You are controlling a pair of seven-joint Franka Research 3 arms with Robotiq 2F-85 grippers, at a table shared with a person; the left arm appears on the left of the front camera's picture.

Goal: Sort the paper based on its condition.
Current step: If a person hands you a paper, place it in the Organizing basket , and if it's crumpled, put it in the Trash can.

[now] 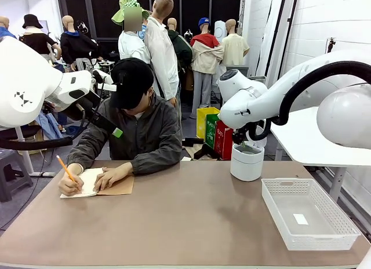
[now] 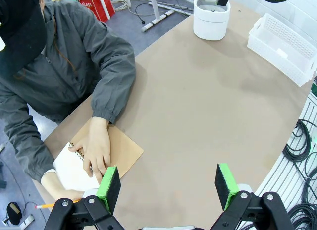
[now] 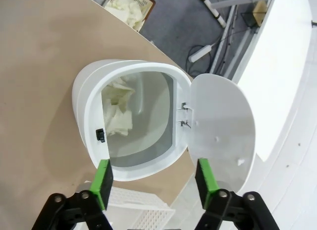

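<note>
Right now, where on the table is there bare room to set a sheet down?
The broad middle of the table, between the notebook and the basket, is bare down to the near edge. Crowded: the far left, where the person writes in the notebook, and the right, with the bin and basket.

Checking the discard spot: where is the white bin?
In the front view, the white bin stands right of centre at the back of the table, left of the white basket, below the right gripper.
</note>
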